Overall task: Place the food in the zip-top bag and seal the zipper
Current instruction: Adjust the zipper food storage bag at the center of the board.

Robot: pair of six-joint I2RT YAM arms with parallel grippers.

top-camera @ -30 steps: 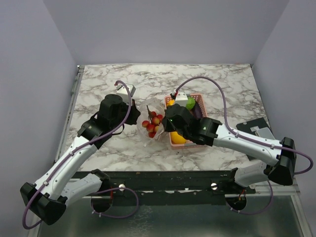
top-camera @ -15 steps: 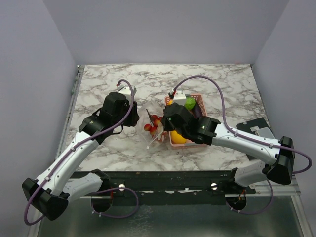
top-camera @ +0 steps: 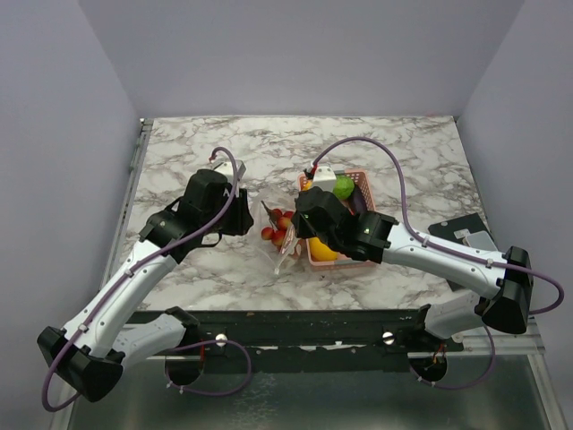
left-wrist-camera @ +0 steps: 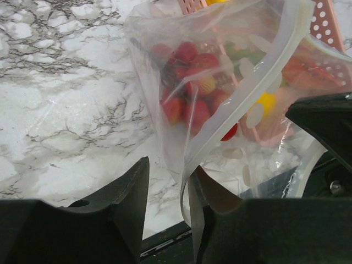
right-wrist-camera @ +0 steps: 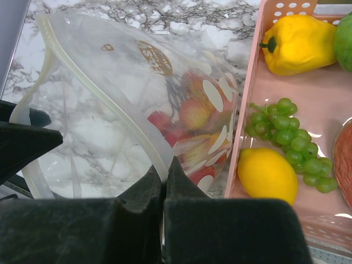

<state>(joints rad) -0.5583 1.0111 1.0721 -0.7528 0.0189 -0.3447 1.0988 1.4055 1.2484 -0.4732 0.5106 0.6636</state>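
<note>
The clear zip-top bag (top-camera: 281, 244) stands between my two grippers with the red cluster (top-camera: 276, 226) inside it. In the right wrist view my right gripper (right-wrist-camera: 165, 162) is shut on the bag's zipper (right-wrist-camera: 104, 88) strip, with the red cluster (right-wrist-camera: 181, 118) showing through the plastic. My left gripper (left-wrist-camera: 168, 165) is open. The zipper (left-wrist-camera: 264, 66) runs down between its jaws and lies against the right finger (left-wrist-camera: 212, 198). A lemon (right-wrist-camera: 268, 175), a yellow pepper (right-wrist-camera: 300, 44), green grapes (right-wrist-camera: 286, 135) and a round green fruit (top-camera: 344, 186) lie in the basket.
The pink slotted basket (top-camera: 356, 173) stands right of the bag, close under my right arm, its wall (right-wrist-camera: 242, 110) touching the bag. A dark purple eggplant (top-camera: 359, 202) lies in it. The marble table (top-camera: 224, 269) ends in a dark front edge.
My right gripper has stayed where it was. My left gripper has moved only a little.
</note>
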